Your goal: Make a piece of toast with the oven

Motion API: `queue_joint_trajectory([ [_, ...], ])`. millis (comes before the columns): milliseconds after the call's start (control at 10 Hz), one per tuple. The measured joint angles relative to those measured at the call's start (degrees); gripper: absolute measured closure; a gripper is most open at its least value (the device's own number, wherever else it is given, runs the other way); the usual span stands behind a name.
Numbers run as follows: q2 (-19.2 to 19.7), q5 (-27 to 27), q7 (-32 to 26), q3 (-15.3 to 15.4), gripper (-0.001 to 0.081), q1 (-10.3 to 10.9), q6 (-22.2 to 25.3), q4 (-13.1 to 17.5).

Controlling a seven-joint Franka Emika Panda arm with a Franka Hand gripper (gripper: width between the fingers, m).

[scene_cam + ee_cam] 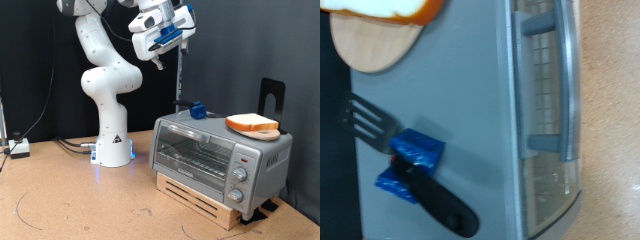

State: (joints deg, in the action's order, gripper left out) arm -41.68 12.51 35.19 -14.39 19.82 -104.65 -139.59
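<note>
So right now the end effector is hanging way up in the air, near the exterior view's top, well above the oven and not touching anything. Its fingers are spread, and nothing shows between them.

That oven is a small silver-grey box sitting on a slatted wooden stand on the tabletop, toward the exterior view's right. Its glass door is shut, with the wire rack visible behind it, and the knobs run down the panel on the right of the door.

As for the piece of toast, it's lying flat on top of the oven, resting on a round light wooden board near the oven's right end in the exterior view. In the wrist view you only catch the edge of the toast and the board at a corner of the frame.

Also on the oven roof there's a spatula with a slotted metal blade, a black handle and blue tape around its middle, lying apart from the board. From the outside camera you mostly see its blue bit toward the back of the roof.

The white arm base stands on the tabletop to the exterior view's left of the oven.
</note>
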Motion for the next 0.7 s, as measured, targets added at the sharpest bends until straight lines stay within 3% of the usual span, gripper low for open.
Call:
queue_joint_trajectory([
  [500,2.3,-4.3,-3.2,-0.8,-0.0001,-0.4,0.4,-1.8],
  [600,1.9,-1.5,-3.6,-0.8,-0.0001,-0.1,-3.2,-2.3],
  [700,1.2,2.1,-4.1,-0.7,-0.0001,0.3,-10.4,-3.8],
])
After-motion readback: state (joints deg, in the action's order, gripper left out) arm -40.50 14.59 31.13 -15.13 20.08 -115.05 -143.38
